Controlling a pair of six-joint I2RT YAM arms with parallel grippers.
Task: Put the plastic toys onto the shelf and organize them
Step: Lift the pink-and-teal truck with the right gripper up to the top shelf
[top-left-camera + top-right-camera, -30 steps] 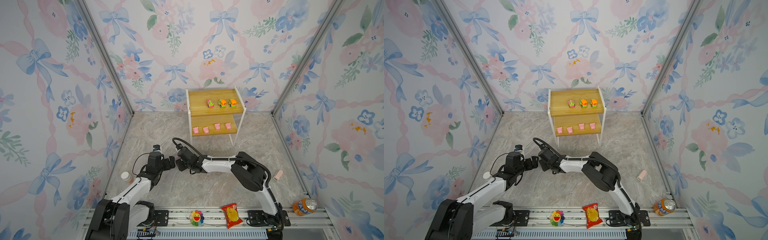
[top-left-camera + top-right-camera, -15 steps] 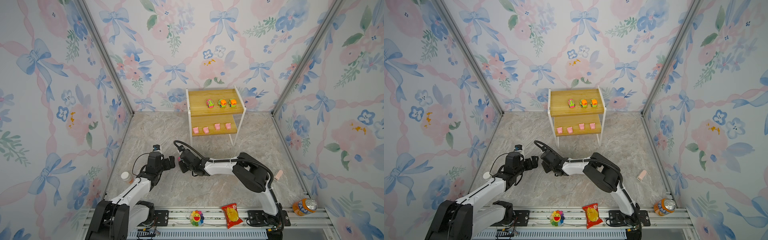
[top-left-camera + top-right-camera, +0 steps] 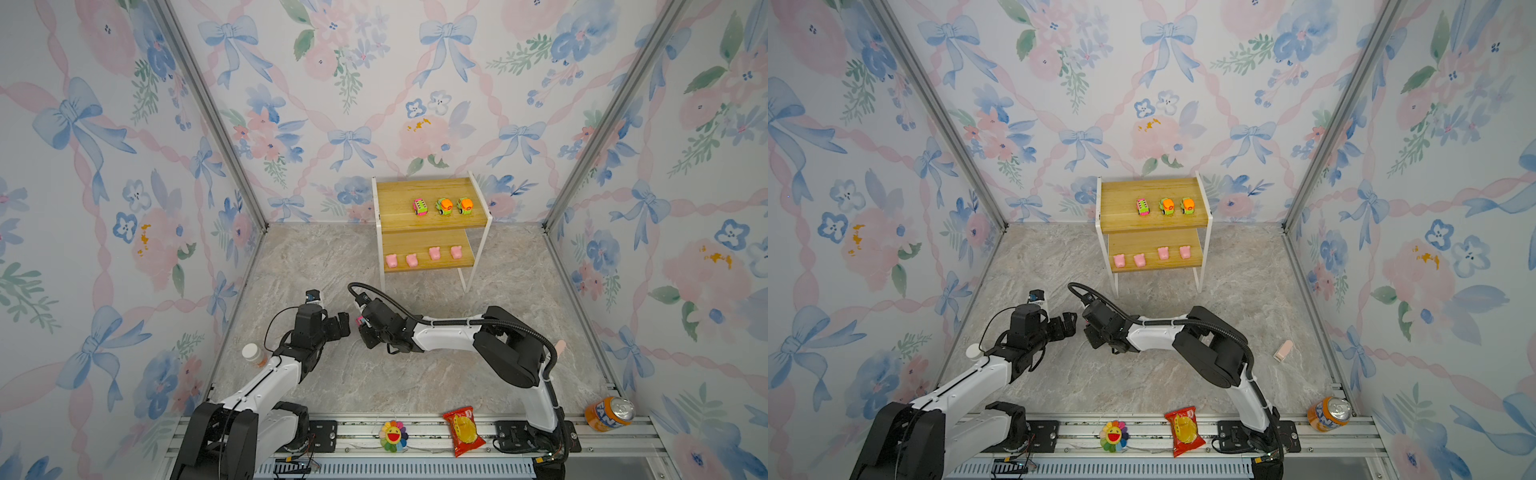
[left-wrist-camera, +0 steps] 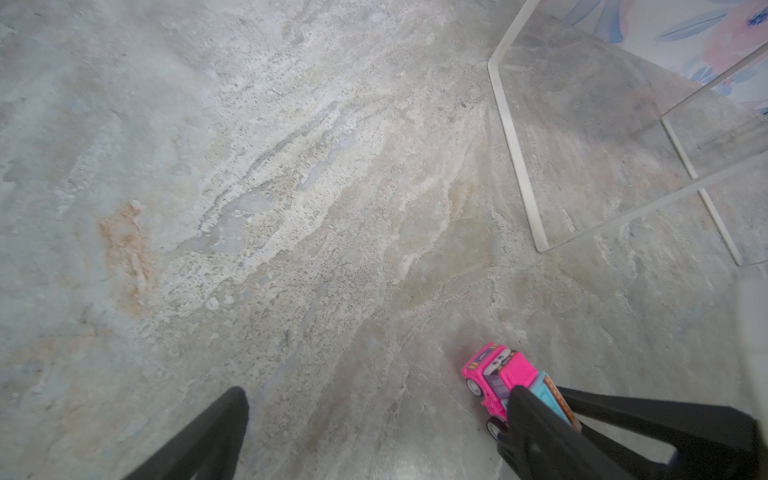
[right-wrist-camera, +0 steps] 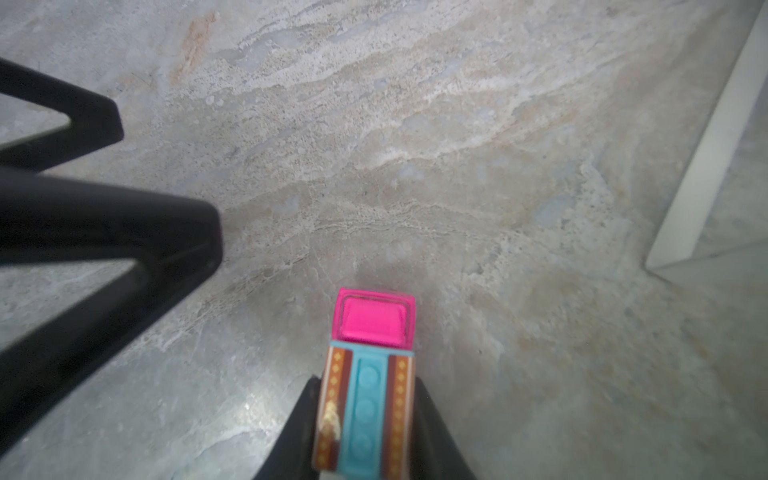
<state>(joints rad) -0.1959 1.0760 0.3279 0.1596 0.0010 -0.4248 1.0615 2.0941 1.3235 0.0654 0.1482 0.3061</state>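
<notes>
Car (image 5: 370,374) now within right gripper (image 5: 365,388)

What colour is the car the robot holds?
The car: pink front, teal back with brown stripes; right wrist view.

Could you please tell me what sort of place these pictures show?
Probably a staged robot test booth rather than a home: floral wallpaper panels in aluminium posts, two arms mounted on a front rail, and a marble-look tabletop.

Floral wallpaper (image 3: 353,83) with blue bows covers three walls around a marbled grey-beige floor (image 3: 332,257).
</notes>
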